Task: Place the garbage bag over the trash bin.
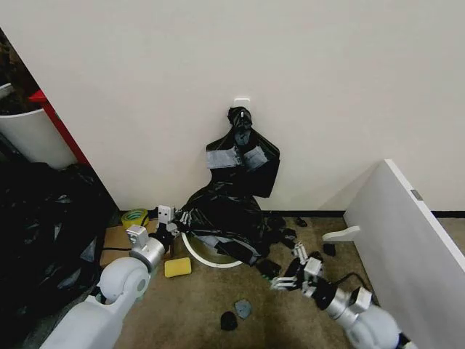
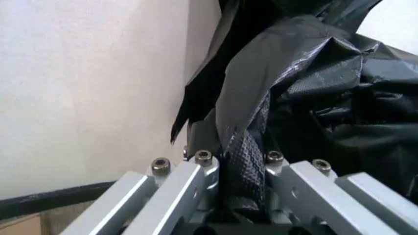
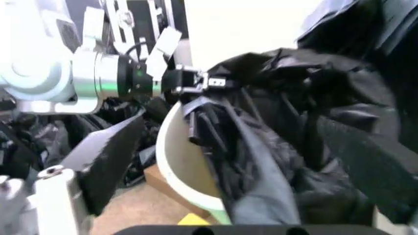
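Garbage bag (image 1: 227, 214) draped across trash bin (image 1: 195, 254), bin upright by the wall. Left gripper (image 1: 176, 220) at the rim's left edge, fingers (image 2: 196, 182) clamped on a fold of bag film. Right gripper (image 1: 287, 274) low on the carpet just right of the bag; its fingers are wide open. Yellow sponge (image 1: 177, 267) beside the rim. Black taped bundle (image 1: 242, 156) hangs on the wall above. Bin mouth mostly covered by bag.

A plain cream wall (image 1: 240, 65) meets a brown carpet floor (image 1: 211, 305) along a dark baseboard (image 1: 320, 214). A white panel (image 1: 407, 225) leans at the right.
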### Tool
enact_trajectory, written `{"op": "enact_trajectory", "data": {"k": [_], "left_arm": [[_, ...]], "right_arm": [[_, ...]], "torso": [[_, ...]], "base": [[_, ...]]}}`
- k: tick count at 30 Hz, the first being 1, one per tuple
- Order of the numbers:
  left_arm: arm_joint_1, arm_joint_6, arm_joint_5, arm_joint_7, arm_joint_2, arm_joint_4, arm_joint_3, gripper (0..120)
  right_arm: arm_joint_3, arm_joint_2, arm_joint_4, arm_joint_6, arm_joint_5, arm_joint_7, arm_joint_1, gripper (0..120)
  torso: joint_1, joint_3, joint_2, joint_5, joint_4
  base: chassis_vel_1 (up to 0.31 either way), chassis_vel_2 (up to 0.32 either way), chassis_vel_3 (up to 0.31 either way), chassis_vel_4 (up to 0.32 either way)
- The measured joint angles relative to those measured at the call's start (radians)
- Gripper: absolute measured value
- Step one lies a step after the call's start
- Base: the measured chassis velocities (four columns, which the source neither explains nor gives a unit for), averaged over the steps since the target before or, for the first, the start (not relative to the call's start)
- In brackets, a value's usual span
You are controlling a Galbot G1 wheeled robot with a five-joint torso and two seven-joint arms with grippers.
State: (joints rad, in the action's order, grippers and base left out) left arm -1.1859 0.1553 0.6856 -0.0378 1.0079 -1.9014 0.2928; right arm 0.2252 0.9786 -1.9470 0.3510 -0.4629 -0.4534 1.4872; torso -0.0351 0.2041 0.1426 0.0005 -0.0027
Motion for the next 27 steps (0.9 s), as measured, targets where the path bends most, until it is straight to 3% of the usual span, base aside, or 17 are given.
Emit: {"op": "enact_trajectory", "data": {"k": [12, 25, 27], "left_arm": [[-0.011, -0.003, -0.017, 0.002, 0.011, -0.018, -0.020, 4], [-0.014, -0.003, -0.009, 0.005, 0.012, -0.027, -0.016, 4], [-0.014, -0.002, -0.005, 0.006, 0.014, -0.027, -0.016, 4]], "right_arm": [[-0.043, 0.032, -0.048, -0.111, 0.263, 0.335, 0.016, 47], [-0.035, 0.051, -0.023, -0.061, 0.405, 0.297, 0.013, 2], [-0.034, 0.056, -0.012, -0.044, 0.416, 0.289, 0.009, 0]], "torso": [[0.000, 0.000, 0.000, 0.0001, 0.0001], [0.000, 0.000, 0.000, 0.0001, 0.0001], [0.000, 0.000, 0.000, 0.0000, 0.0000]], "base": [[0.000, 0.000, 0.000, 0.000], [0.000, 0.000, 0.000, 0.000], [0.000, 0.000, 0.000, 0.000]]}}
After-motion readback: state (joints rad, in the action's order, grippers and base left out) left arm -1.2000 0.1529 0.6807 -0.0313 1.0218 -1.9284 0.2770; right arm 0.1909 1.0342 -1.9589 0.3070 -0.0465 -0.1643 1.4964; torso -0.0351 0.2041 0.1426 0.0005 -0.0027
